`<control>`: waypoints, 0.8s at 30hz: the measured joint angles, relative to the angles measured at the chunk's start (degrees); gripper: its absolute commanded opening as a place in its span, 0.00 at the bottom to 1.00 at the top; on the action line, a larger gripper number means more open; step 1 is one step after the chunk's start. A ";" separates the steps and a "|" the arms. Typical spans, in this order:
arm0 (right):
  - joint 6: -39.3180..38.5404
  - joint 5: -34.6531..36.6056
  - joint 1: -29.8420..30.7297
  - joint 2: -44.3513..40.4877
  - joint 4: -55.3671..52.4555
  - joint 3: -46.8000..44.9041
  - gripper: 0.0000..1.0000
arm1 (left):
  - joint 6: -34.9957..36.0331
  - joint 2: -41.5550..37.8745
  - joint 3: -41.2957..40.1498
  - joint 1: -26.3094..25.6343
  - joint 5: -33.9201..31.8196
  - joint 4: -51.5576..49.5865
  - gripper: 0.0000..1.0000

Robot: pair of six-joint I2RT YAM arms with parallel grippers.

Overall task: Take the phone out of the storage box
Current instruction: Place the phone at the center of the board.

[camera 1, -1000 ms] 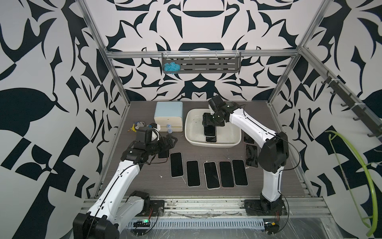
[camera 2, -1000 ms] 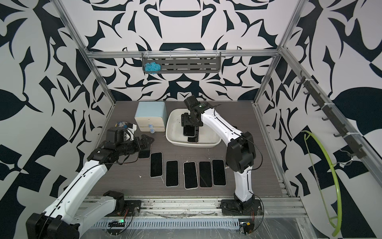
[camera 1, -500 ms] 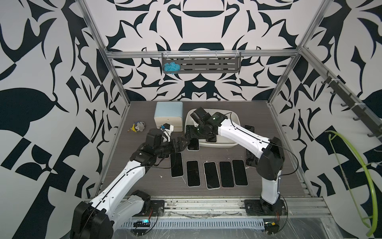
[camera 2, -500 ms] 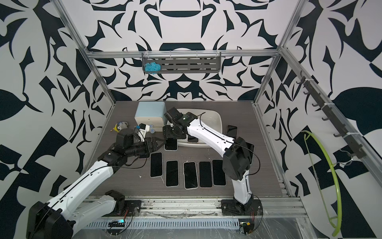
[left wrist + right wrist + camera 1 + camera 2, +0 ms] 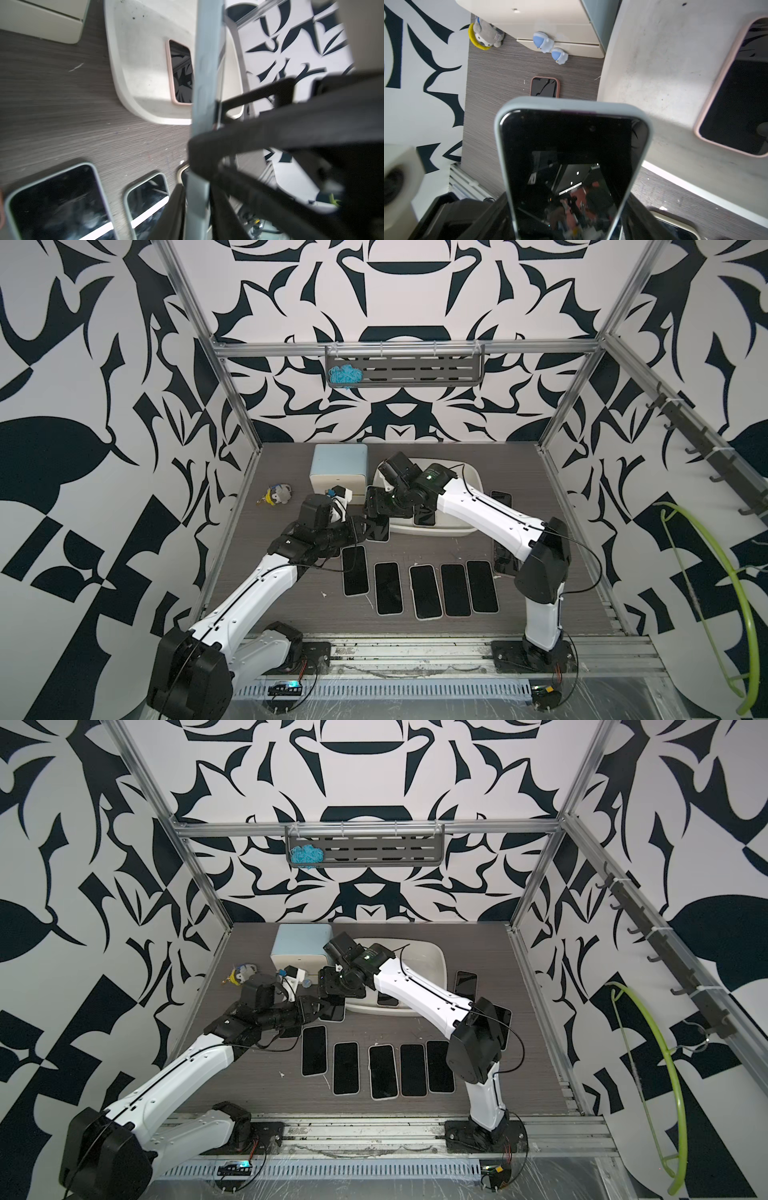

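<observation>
Pinching one phone [image 5: 575, 155]: left gripper [image 5: 365, 531] and right gripper [image 5: 376, 508] both clamp it, 8 o'clock off box [image 5: 476, 489]. Risk: opposed pulls (handover, likely) twist it loose.

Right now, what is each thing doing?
Left pincer: shut on grey phone.
Right pincer: shut on grey phone.
Grey phone: held by both, outside box.
Box: pink phone lying inside.
Drawer: shut.
Row phones: five, flat, screens up.
</observation>
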 measured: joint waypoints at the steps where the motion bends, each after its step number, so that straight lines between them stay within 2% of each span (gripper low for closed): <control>1: 0.04 -0.61 -0.07 0.00 0.24 0.00 0.70 | -0.28 0.00 0.00 0.02 0.35 0.00 0.10; 3: 1.01 -1.73 -0.17 0.09 1.60 0.24 0.70 | 0.00 0.20 0.11 0.15 -0.72 -0.72 0.03; 5: 1.60 -2.58 0.09 0.31 2.40 0.74 0.76 | 0.07 0.26 0.11 0.22 -1.14 -2.25 0.00; 9: 1.33 -4.00 0.31 1.57 3.17 2.27 0.85 | 0.33 -1.18 0.13 0.22 -2.40 -6.14 0.00; 13: 0.94 -4.59 -0.44 2.67 3.30 2.99 0.86 | 1.31 -5.25 0.85 0.22 -5.29 -13.18 0.00; 19: -0.59 -4.70 -4.57 2.58 3.06 2.97 0.87 | 2.23 -14.36 2.93 0.61 -15.56 -25.99 0.00; 24: -1.77 -4.74 -7.37 2.58 3.10 2.21 0.87 | 2.93 -15.56 4.66 4.07 -24.55 -34.93 0.00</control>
